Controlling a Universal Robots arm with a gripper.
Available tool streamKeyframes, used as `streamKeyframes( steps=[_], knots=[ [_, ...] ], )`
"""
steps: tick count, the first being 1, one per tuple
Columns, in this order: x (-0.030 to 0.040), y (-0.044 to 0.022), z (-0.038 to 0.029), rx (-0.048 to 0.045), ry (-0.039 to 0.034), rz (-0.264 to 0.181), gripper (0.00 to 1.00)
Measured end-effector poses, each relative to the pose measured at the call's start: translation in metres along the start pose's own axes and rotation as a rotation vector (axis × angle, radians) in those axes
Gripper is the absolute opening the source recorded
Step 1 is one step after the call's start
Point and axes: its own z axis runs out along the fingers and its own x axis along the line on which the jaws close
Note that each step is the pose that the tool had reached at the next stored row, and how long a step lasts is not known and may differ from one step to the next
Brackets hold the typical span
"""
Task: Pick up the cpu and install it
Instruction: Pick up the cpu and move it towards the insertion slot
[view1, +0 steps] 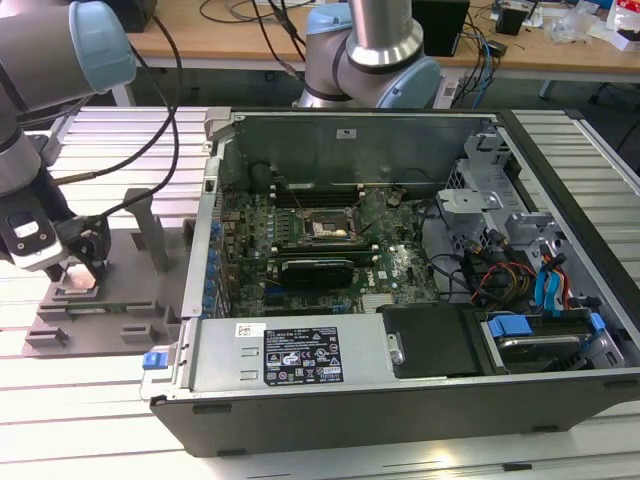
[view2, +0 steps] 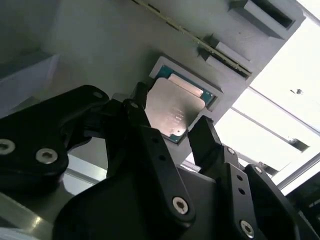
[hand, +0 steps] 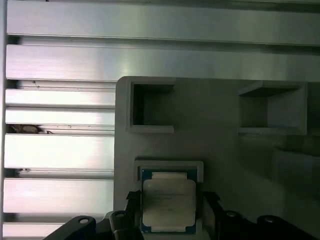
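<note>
Near the table's edge on the exterior view's left, beside the open computer case, the arm bends down over a grey holder tray with its tool pointing downward. In the first wrist view the cpu lies flat in the tray's square recess. In the second wrist view the tool's black fingers stand spread, one at each side of the chip.

The table is made of long shiny metal strips. A big open computer case sits on it. A flat grey tray lies on the table too, just beside the case, on the exterior view's left of it. Small box shapes stick up from the tray.
</note>
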Motion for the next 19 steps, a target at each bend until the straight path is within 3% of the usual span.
streamKeyframes(
  steps=[1,11,19],
  knots=[
    [0.0005,0.0,0.0018,-0.0061,-0.0003,0.0,0.6],
    [-0.0001,-0.0004,0.0098,0.0008,0.0006,-0.031,0.6],
    [0.0,-0.0004,0.0103,0.0008,0.0007,-0.032,0.59]
  ],
)
